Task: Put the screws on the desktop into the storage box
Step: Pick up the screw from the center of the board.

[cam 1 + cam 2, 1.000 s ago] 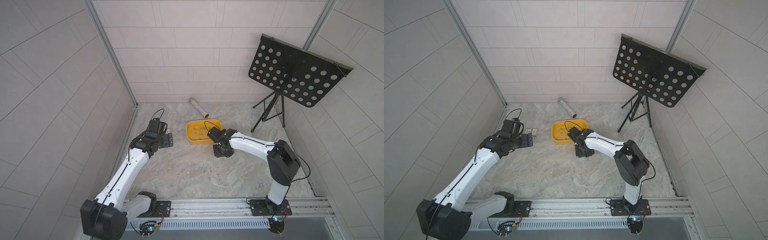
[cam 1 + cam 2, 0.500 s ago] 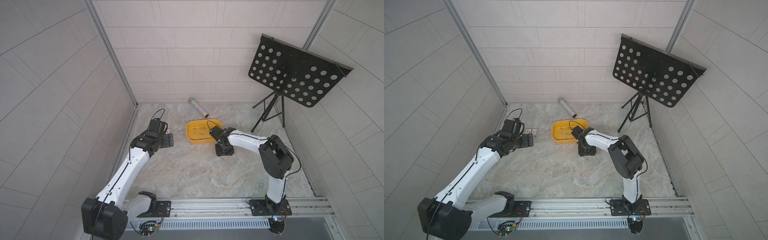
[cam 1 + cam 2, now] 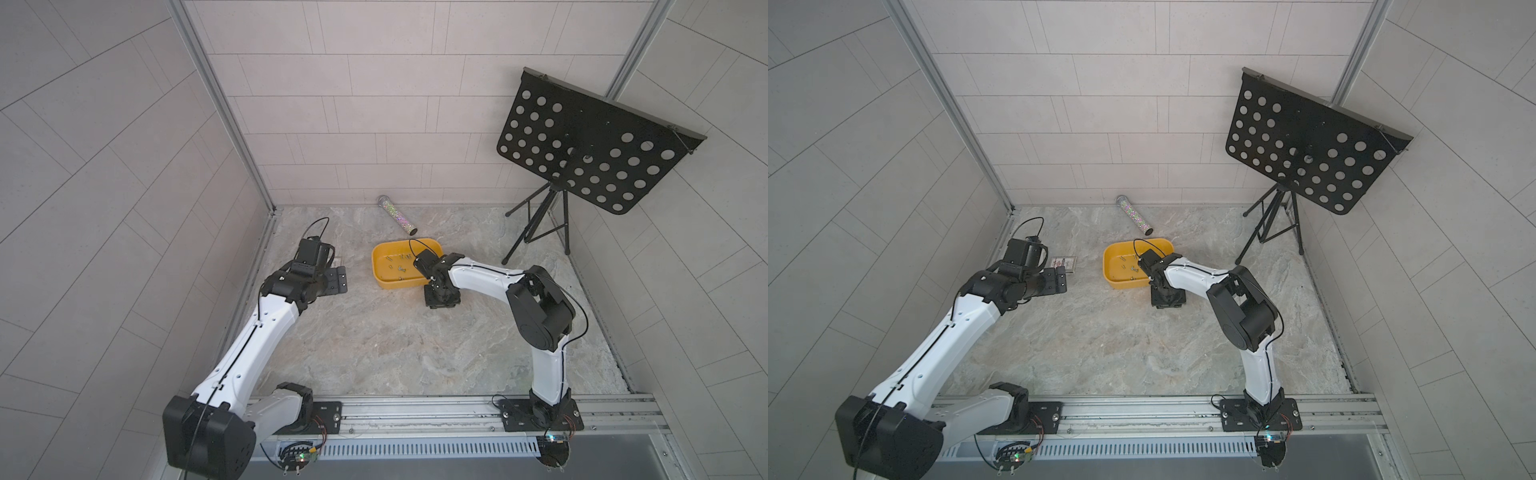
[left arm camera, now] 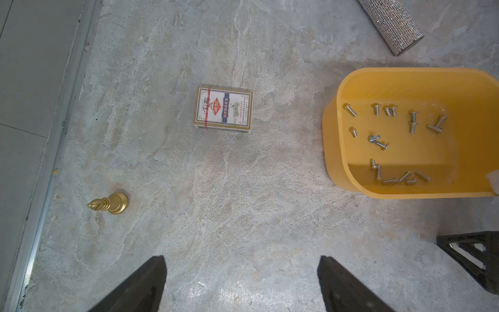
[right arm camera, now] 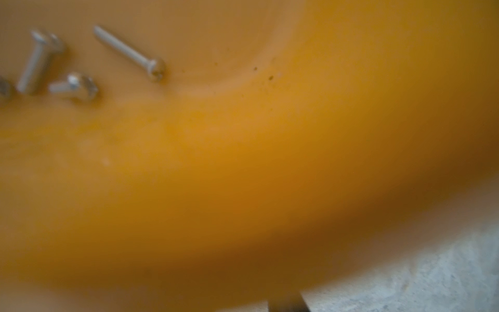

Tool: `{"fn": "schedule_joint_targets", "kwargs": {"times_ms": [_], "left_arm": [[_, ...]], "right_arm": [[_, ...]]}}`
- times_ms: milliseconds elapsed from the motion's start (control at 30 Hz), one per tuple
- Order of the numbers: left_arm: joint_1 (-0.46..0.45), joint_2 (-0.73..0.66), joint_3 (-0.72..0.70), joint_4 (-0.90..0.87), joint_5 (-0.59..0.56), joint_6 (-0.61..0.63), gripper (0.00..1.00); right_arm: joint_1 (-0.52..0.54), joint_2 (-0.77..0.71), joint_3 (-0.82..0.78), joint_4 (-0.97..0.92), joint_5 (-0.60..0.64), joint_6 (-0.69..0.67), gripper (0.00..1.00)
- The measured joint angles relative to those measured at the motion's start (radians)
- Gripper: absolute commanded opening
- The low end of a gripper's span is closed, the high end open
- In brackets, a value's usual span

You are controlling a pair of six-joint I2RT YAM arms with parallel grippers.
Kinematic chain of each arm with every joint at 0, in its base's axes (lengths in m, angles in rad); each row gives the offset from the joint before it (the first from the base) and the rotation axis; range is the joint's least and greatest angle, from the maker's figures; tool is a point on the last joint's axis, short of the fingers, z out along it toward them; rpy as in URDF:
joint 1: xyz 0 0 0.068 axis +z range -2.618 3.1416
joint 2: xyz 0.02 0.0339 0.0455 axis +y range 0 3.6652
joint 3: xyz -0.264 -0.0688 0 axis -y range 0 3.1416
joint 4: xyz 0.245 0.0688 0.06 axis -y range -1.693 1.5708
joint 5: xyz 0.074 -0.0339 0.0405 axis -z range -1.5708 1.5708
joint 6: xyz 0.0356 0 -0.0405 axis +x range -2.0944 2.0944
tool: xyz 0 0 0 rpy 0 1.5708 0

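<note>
Evidently the right claw (image 3: 441, 298) pointed straight down at the table (image 3: 374, 345), just beside the storage box (image 3: 377, 272) on the side nearest the robot's base. That posture suited picking something small off the surface close to the box. Its jaws were hidden in both top views, and its own wrist view gave mostly blurred yellow wall, so whether it was wide, narrow or holding a screw could not be told. The left claw (image 4: 241, 262) hung over bare table with its jaws spread wide and nothing between them, probably parked aside so as not to crowd the other arm. The screws (image 4: 378, 140) lay scattered on the floor of the box, several bunched against one wall. None showed on the table in the left wrist view. Farther out, a printed card box (image 4: 223, 109), a small brass piece (image 4: 109, 204) and a glittery tube (image 4: 391, 24) sat apart from the box, none of them part of the job.
</note>
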Motion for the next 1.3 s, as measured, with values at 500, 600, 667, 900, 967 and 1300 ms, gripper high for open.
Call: {"fn": "schedule_joint_targets", "kwargs": {"times_ms": [500, 600, 667, 900, 967, 1300], "left_arm": [[0.000, 0.000, 0.000, 0.000, 0.005, 0.000, 0.96], [0.000, 0.000, 0.000, 0.000, 0.005, 0.000, 0.95], [0.000, 0.000, 0.000, 0.000, 0.005, 0.000, 0.95], [0.000, 0.000, 0.000, 0.000, 0.005, 0.000, 0.95], [0.000, 0.000, 0.000, 0.000, 0.005, 0.000, 0.96], [0.000, 0.000, 0.000, 0.000, 0.005, 0.000, 0.95]], "right_arm": [[0.003, 0.003, 0.000, 0.018, -0.012, -0.027, 0.07], [0.004, 0.003, -0.001, 0.018, -0.010, -0.029, 0.02], [0.004, 0.003, -0.002, 0.019, -0.008, -0.030, 0.00], [0.011, -0.027, -0.043, 0.041, 0.000, -0.030, 0.00], [0.016, -0.049, -0.068, 0.034, 0.004, -0.030, 0.00], [0.047, -0.275, -0.112, -0.101, 0.032, -0.031, 0.00]]}}
